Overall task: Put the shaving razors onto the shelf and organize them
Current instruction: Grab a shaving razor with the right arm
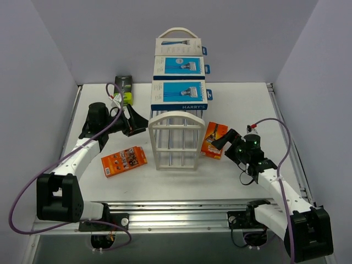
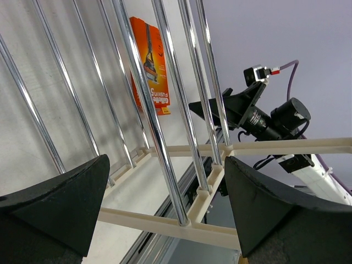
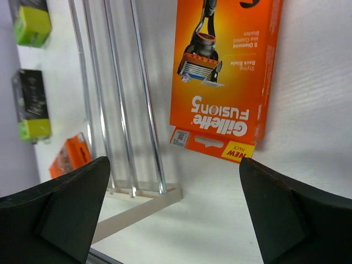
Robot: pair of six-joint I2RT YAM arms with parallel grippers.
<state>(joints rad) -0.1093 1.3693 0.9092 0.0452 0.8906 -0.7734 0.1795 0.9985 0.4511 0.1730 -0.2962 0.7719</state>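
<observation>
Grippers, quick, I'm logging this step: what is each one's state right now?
Left gripper: open, holding nothing.
Right gripper: open, empty, facing the flat orange cardboard razor box.

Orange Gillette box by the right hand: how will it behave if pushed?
The orange Gillette box looks like thin stiff card, so probably light and rigid. It seems to lie flat on the smooth table, so it may slide if nudged.
</observation>
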